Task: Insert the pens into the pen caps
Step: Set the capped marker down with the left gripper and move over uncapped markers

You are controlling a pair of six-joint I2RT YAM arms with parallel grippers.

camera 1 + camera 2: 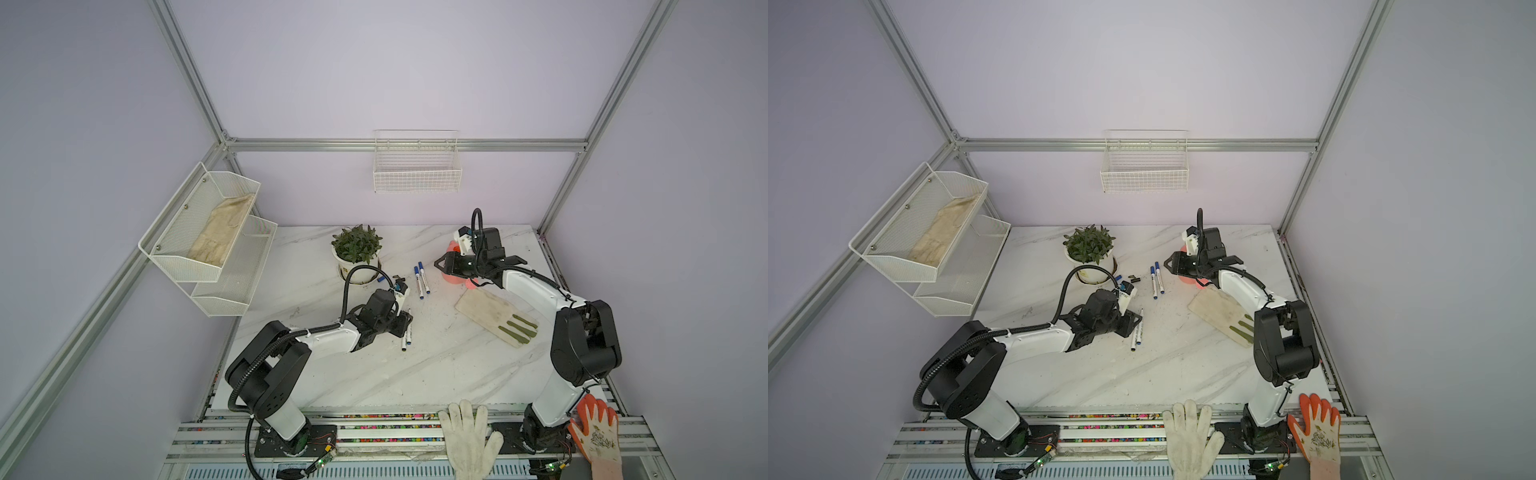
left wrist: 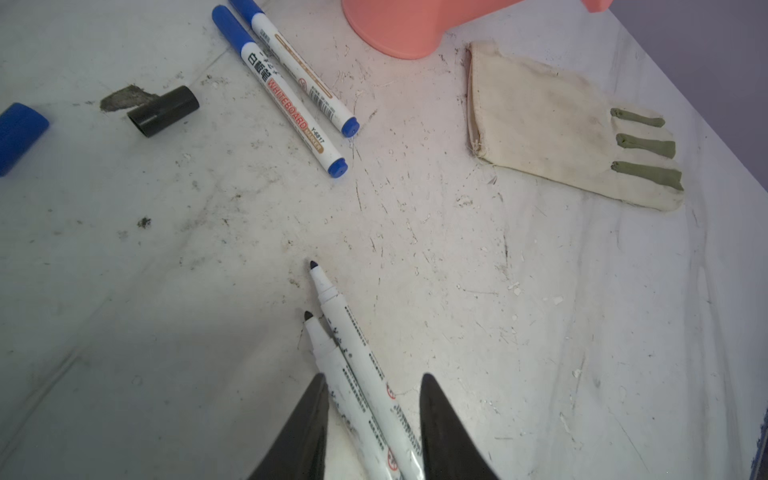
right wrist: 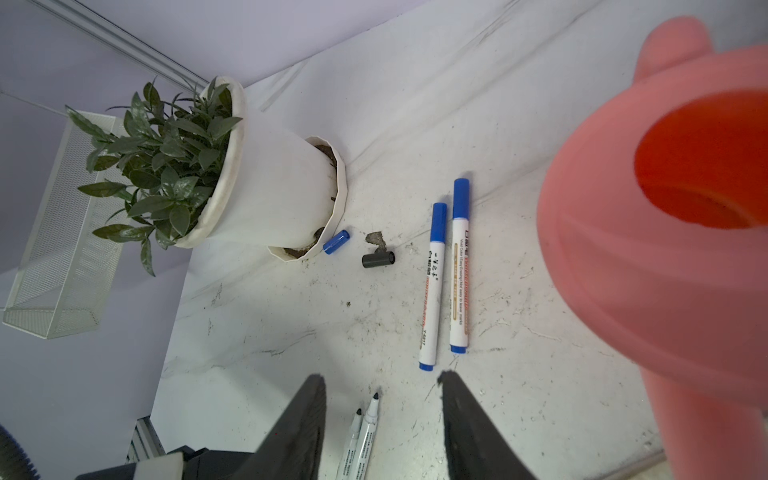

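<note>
The left gripper [image 2: 374,376] hovers above two uncapped pens [image 2: 332,299] on the desk [image 2: 457,291], jaws part open. The right gripper [image 3: 381,374] hangs released by a pink cup [image 3: 623,270].

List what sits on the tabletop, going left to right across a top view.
plant → uncapped pens → capped pens → pink cup → glove
</note>
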